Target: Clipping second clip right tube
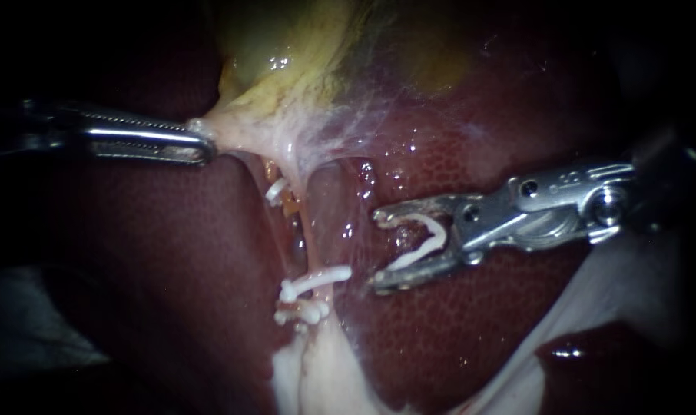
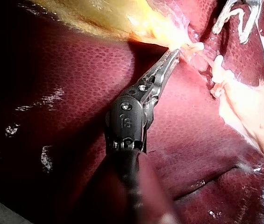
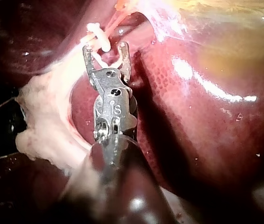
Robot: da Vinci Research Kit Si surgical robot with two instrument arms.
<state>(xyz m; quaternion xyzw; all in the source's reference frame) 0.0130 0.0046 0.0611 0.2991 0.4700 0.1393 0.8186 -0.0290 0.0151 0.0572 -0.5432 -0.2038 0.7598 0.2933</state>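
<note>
From my console, the liver [image 1: 171, 253] is the bed that carries everything I can see: dark red, wet and finely mottled, it fills most of the endoscope view. The yellow-green gallbladder [image 1: 286, 46] lies on it at the top, its pale neck narrowing to a point. Thin pale tubes [image 1: 309, 230] run down from there across the liver to a lump of whitish tissue [image 1: 317, 376] resting on it. White clips [image 1: 321, 278] sit on the tubes near that lump. Beside the liver, lower left, is a grey patch [image 1: 33, 323] I cannot identify.
</note>
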